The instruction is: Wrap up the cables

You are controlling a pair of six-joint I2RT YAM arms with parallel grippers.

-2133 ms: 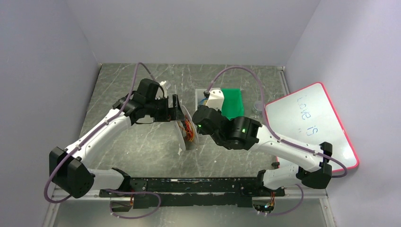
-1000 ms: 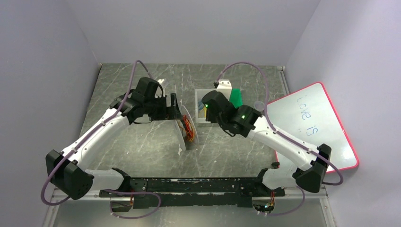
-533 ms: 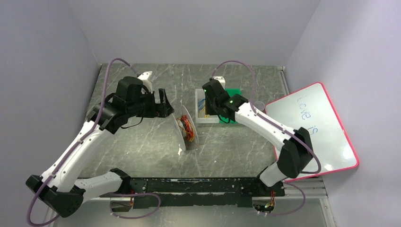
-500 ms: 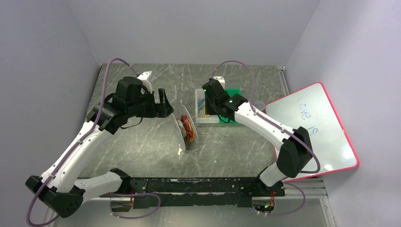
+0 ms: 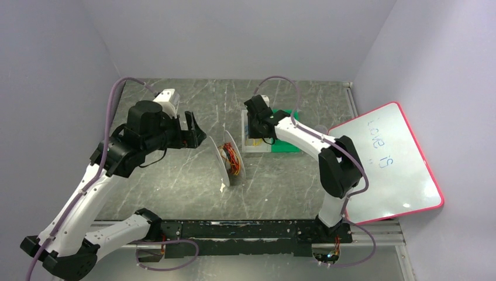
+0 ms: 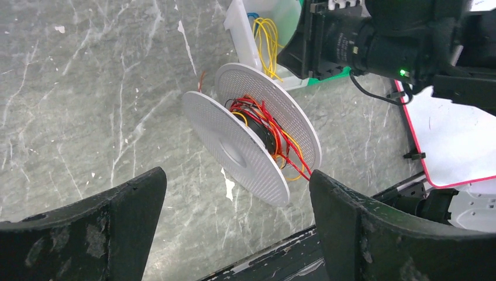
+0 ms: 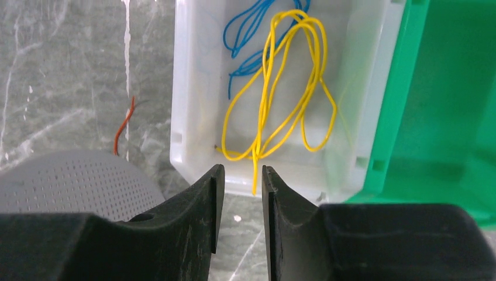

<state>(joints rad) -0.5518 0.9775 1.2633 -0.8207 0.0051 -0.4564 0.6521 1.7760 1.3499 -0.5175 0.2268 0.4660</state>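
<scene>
A white plastic spool with two round perforated flanges stands tilted on the grey marbled table. Thin red and orange cables are wound loosely round its dark hub, with several loops sagging past the flange rim. One short reddish end lies on the table just beside the spool.

Just beyond the spool, on the right arm's side, a white rectangular plastic tray holds a thin yellow cable in long, loose, unwound loops. A small blue wire lies in the same tray. A green plastic bin touches the tray on the side away from the spool.

The left gripper hovers near the spool without touching it, its claw spread wide and empty. The right gripper hangs at the tray's rim close by the spool, its claw narrowed to a slim gap. The yellow cable's tail shows in that gap, not pinched.
</scene>
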